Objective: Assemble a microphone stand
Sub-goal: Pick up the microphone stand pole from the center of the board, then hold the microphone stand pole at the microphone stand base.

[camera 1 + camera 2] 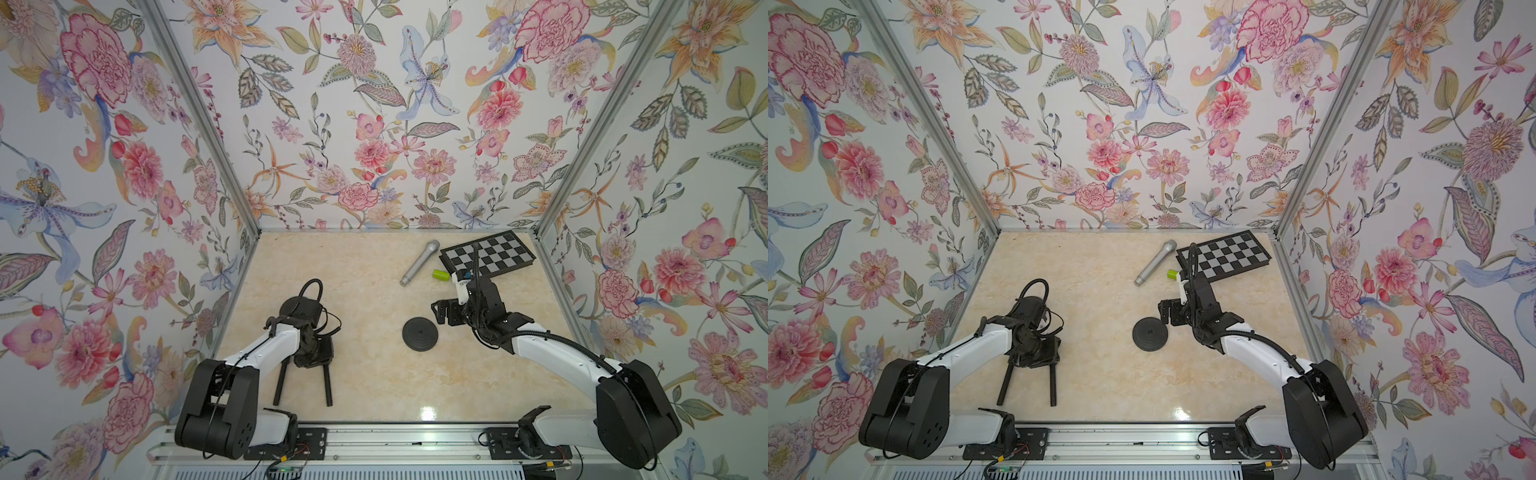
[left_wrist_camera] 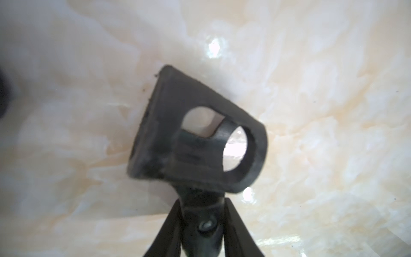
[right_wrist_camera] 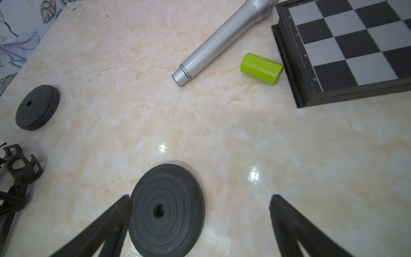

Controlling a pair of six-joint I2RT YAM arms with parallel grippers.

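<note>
Floral wallpaper (image 1: 374,124) of pink, orange and blue blooms on a pale ground covers the three walls closing in the bench (image 1: 365,386), with bare aluminium posts (image 1: 199,112) running up the two far corners. The bench top is a glossy cream marble pattern, and bright glare spots (image 3: 254,174) sit on it just ahead of the right hand (image 3: 201,200). A silver rail (image 1: 415,436) edges the bench well behind that hand.
</note>
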